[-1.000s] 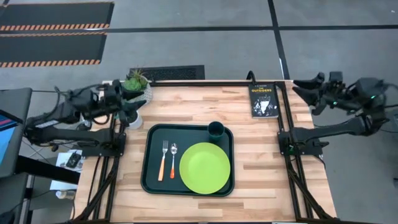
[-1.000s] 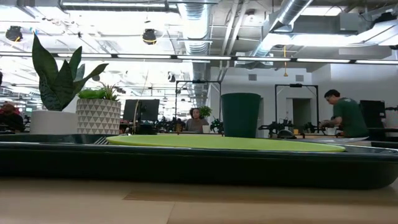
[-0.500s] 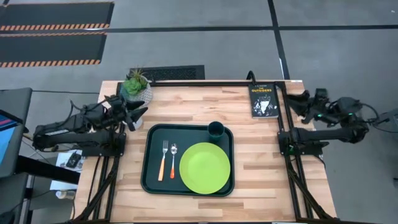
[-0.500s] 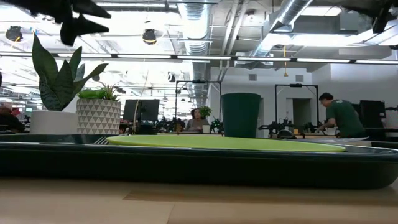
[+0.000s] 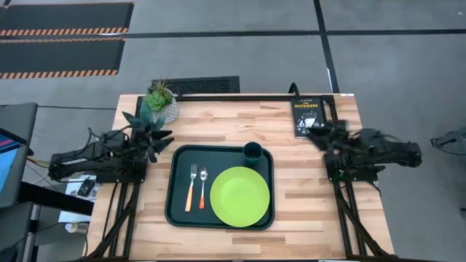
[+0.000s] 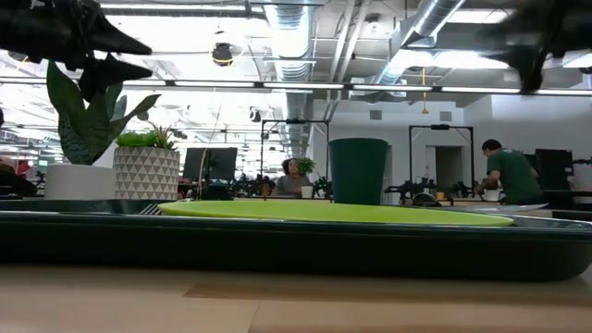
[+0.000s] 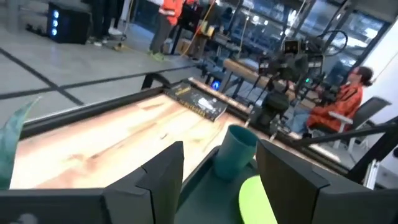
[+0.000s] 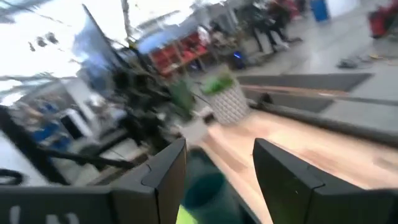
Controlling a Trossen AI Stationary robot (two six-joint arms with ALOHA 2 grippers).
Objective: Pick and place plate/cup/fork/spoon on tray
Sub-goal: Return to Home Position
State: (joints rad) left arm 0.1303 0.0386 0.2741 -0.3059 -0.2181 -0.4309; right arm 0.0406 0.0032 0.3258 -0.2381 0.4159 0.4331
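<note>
Resting on the tray (image 5: 175, 211) were the plate (image 5: 239, 196), cup (image 5: 253, 152), fork (image 5: 191, 188) and spoon (image 5: 202, 187). Left gripper (image 5: 162, 140) and right gripper (image 5: 314, 134) flanked the bench, fingers part open, empty; a careless sweep inward might topple the cup.

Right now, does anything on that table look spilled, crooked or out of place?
Nothing stands out. The plate, cup, fork and spoon all sit neatly inside the tray; fork and spoon lie side by side. The book and plant rest at the table's far edge.
</note>
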